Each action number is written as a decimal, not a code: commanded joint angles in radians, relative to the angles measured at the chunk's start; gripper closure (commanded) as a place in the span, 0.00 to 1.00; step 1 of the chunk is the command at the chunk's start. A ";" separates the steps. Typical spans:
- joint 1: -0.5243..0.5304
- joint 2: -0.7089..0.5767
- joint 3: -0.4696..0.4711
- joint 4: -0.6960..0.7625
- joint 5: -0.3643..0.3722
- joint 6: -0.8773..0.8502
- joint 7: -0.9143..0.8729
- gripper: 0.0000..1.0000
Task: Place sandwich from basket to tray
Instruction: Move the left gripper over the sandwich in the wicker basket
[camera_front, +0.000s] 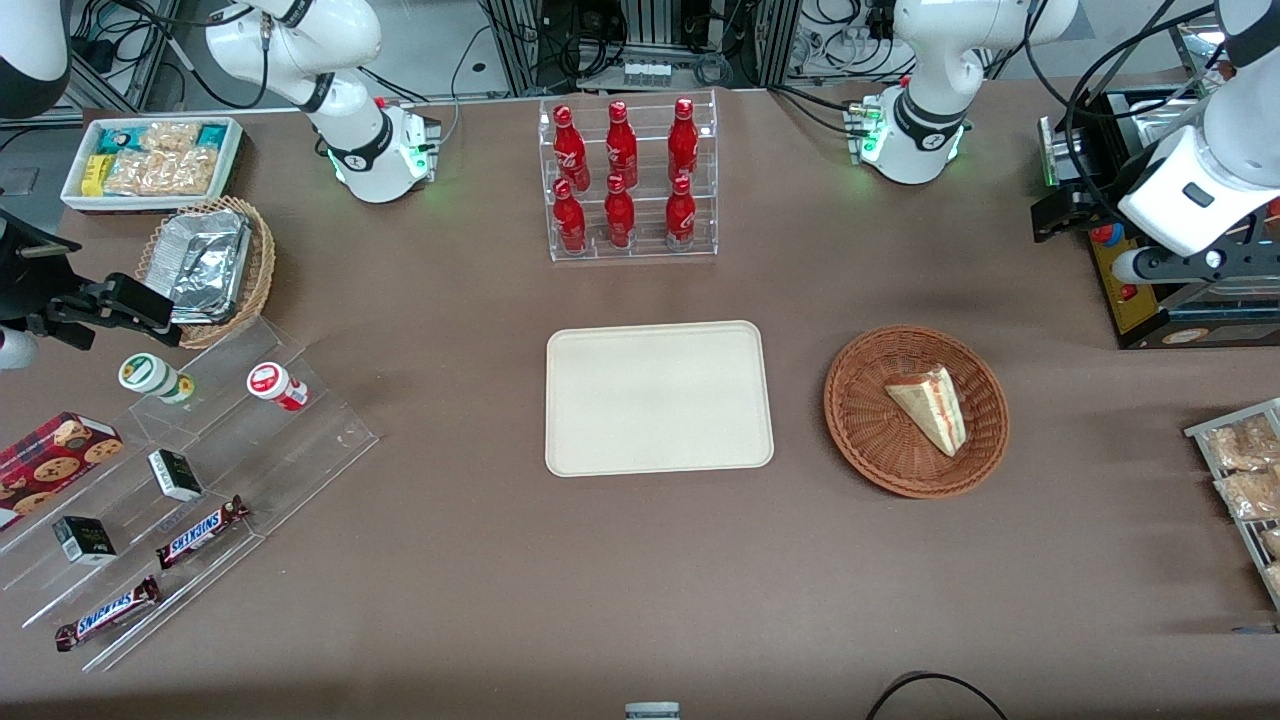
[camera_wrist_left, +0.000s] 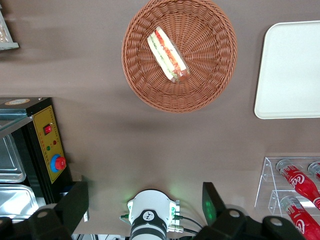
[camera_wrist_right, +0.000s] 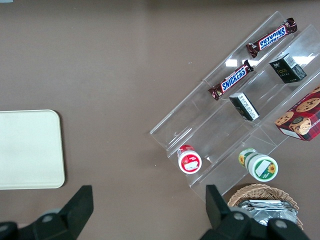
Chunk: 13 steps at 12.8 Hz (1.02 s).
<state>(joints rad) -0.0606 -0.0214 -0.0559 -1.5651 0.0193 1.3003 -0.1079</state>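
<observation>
One brown table (camera_front: 480, 600); end effector (camera_wrist_left: 145, 207) wide apart above it, clear of basket (camera_wrist_left: 210, 90).

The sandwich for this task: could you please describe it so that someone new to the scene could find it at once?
Start at the cream tray mid-table; beside it, toward the working arm's end, sits a round reddish-brown basket. The sandwich lies inside: a pale bread wedge with red and green filling, the only thing in that basket. The open gripper hangs high above the table, well away from it.
</observation>
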 joint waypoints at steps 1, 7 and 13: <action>-0.004 0.003 -0.005 -0.010 0.018 0.013 0.011 0.00; -0.005 0.037 -0.018 -0.208 0.019 0.184 0.013 0.00; -0.005 0.006 -0.030 -0.557 0.021 0.630 0.004 0.00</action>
<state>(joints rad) -0.0631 0.0368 -0.0828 -2.0009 0.0216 1.8166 -0.1079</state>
